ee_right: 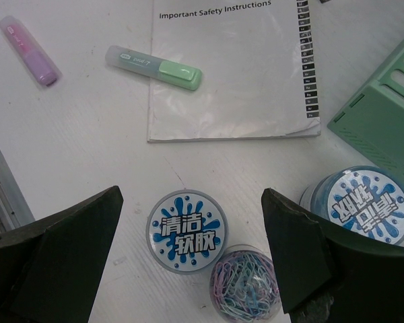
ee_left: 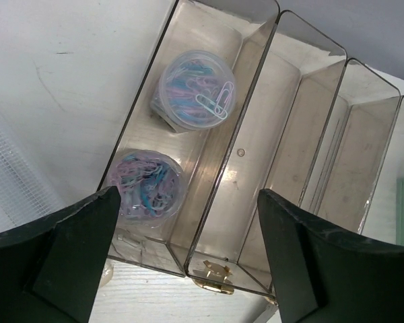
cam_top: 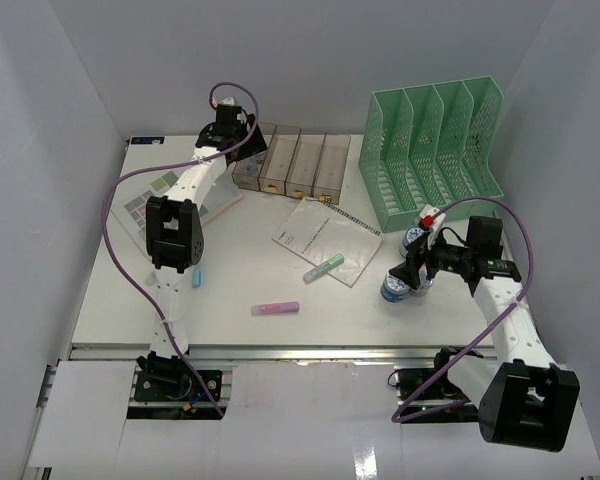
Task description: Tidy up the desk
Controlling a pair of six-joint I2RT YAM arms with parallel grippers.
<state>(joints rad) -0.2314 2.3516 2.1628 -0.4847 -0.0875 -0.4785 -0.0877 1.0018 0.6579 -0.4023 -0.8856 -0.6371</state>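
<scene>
The white desk [cam_top: 230, 290] holds scattered items. My left gripper [cam_top: 242, 135] is open above the row of clear brownish bins [cam_top: 290, 165]. In the left wrist view it [ee_left: 188, 235] hangs empty over the leftmost bin [ee_left: 222, 168], which holds two clear tubs of paper clips [ee_left: 196, 89]. My right gripper [cam_top: 412, 272] is open above a blue-labelled tub [ee_right: 186, 231] and a clear tub of paper clips [ee_right: 246, 282], touching neither. A second blue-labelled tub [ee_right: 363, 205] stands to the right.
A green mesh file rack [cam_top: 435, 150] stands at the back right. A booklet [cam_top: 325, 240], a green highlighter [cam_top: 323, 267] and a pink highlighter [cam_top: 275, 309] lie mid-desk. A flat card with coloured squares [cam_top: 145, 205] lies at the left. A silver rail [cam_top: 280, 352] runs along the near edge.
</scene>
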